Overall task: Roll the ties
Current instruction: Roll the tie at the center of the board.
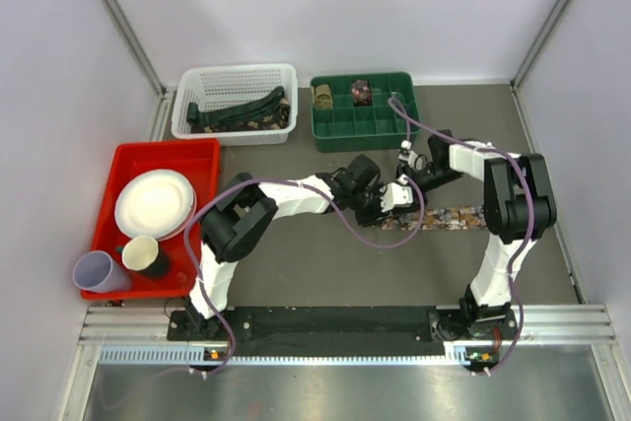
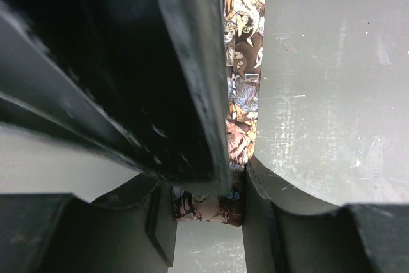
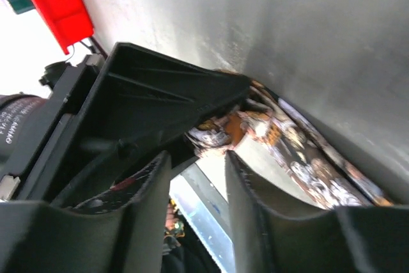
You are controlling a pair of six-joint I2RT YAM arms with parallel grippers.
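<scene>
Brown-red patterned fabric necktie (image 1: 454,216) lies flat on the grey table (image 1: 296,263), right of centre. Its curled left end sits pinched in the partly closed left gripper (image 2: 208,204). Just right, the right gripper (image 3: 198,164) stands parted on nothing, its tips beside that end.

**Grey table, four things resting on it**

We see a grey table (image 1: 315,273), its surface scuffed and faintly scratched in the wrist views. At the far edge a white basket (image 1: 237,133) stands just beside a green tray (image 1: 365,143) divided into compartments. Along the left side sits a red tray (image 1: 168,147). Right of the middle a patterned tie (image 1: 454,216) lies flat as a strip on the bare surface, well apart from the red tray.
</scene>
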